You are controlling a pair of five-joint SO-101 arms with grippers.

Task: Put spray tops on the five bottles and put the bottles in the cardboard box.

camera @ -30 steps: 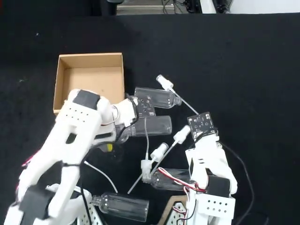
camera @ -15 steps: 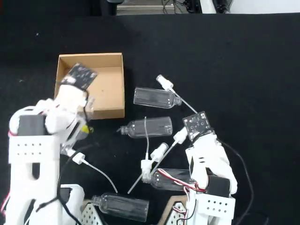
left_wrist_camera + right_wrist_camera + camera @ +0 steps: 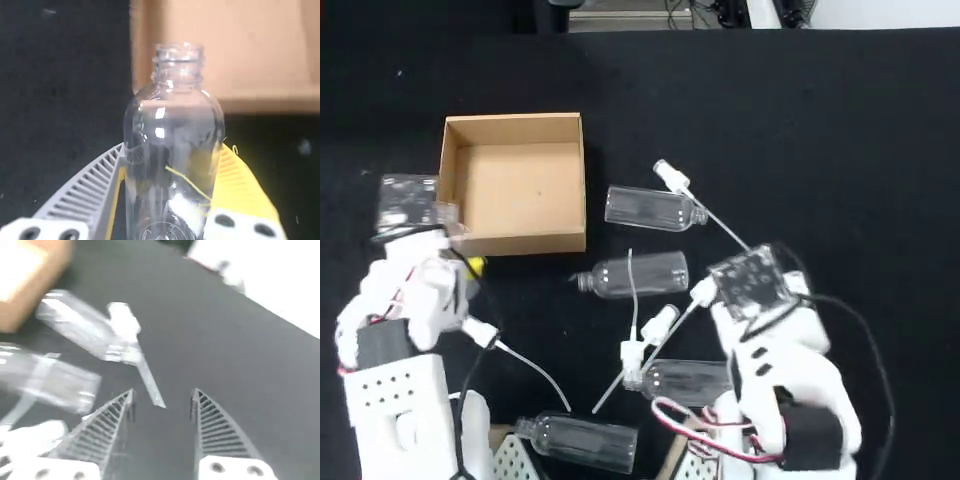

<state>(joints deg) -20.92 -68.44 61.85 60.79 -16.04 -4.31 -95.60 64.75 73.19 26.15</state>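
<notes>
Black surface (image 3: pixel 840 150), left claw (image 3: pixel 173 150) clamps an uncapped bottle (image 3: pixel 172 115); right claw (image 3: pixel 162 395) gapes empty, spray top (image 3: pixel 122 320) likely wanted next

Surface: table (image 3: pixel 840 150), covered in black cloth.
Box: cardboard box (image 3: pixel 520 241), open side up, at the far left.
Bottle 1 (image 3: pixel 650 208): on its side, just right of the box.
Bottle 2 (image 3: pixel 632 273): on its side, near bottle 1.
Bottle 3 (image 3: pixel 688 381): on its side, nearer the arms.
Bottle 4 (image 3: pixel 582 441): on its side at the near edge.
Top 1 (image 3: pixel 670 177): beside bottle 1.
Top 2 (image 3: pixel 703 291), top 3 (image 3: pixel 660 322), top 4 (image 3: pixel 632 355): clustered between bottles 2 and 3 (tubes crossing).
Top 5 (image 3: pixel 482 333): well left of the cluster, tube curving toward bottle 4.
</notes>
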